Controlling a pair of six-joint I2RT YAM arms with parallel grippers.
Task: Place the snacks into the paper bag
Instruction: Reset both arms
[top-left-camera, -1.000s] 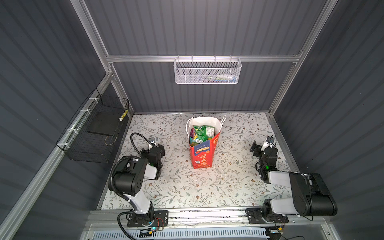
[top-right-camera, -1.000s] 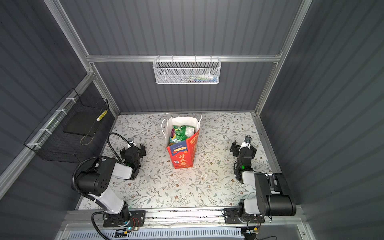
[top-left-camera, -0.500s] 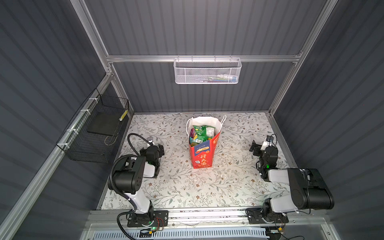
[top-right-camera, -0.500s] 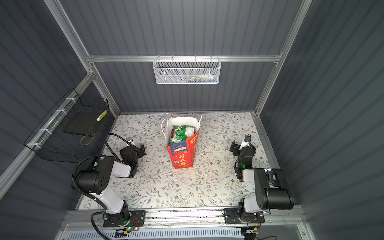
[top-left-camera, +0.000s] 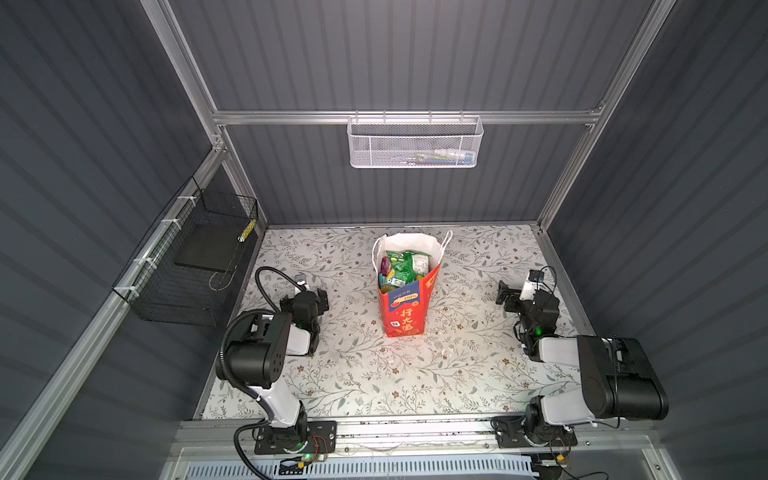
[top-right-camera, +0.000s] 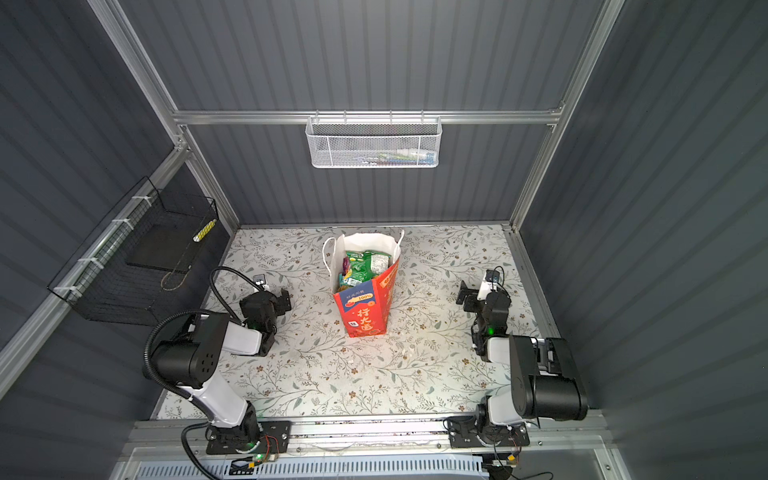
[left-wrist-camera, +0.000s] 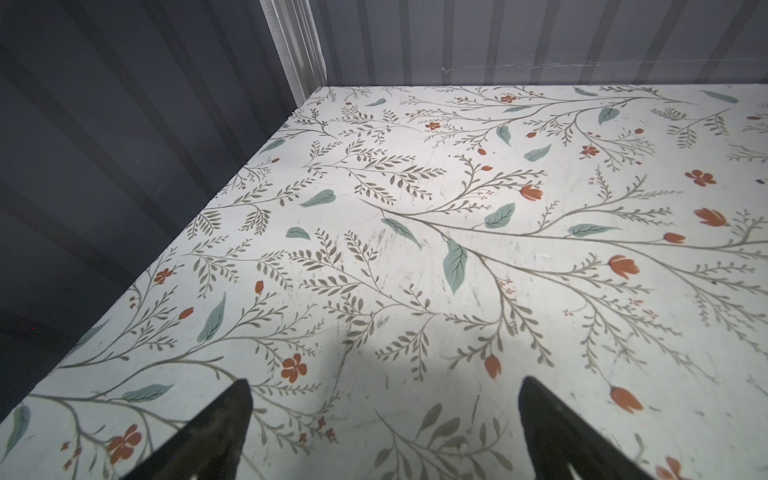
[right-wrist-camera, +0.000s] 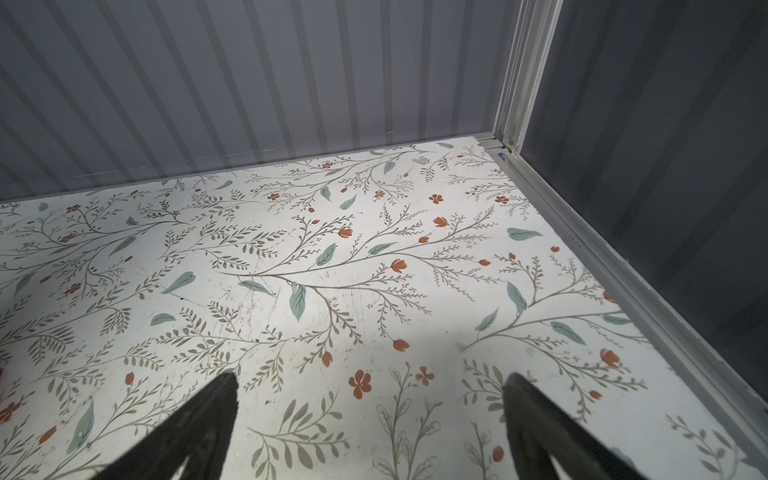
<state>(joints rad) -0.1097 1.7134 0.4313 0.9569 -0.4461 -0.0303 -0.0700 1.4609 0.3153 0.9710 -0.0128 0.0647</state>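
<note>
Snacks (top-left-camera: 401, 266) sit in the bag (top-left-camera: 405, 318), none on the table (top-left-camera: 374, 374) — packing looks finished. Left gripper (left-wrist-camera: 385, 381) and right gripper (right-wrist-camera: 370, 376) gape wide, empty — probably only parking remains.

— Middle of the table (top-left-camera: 361, 365)?
— Upright paper bag (top-left-camera: 405, 316), nearer the back than the front; snacks (top-left-camera: 405, 264) inside, heaped up to the mouth.
— To either side?
— Well off to its left, the left gripper (top-left-camera: 304, 297); well off to its right, the right gripper (top-left-camera: 521, 297); both low over the table.
— Higher up?
— Hung at the back, above and behind the bag, a mesh basket (top-left-camera: 413, 145); hung at the left side, behind the left gripper, a wire basket (top-left-camera: 195, 266).
</note>
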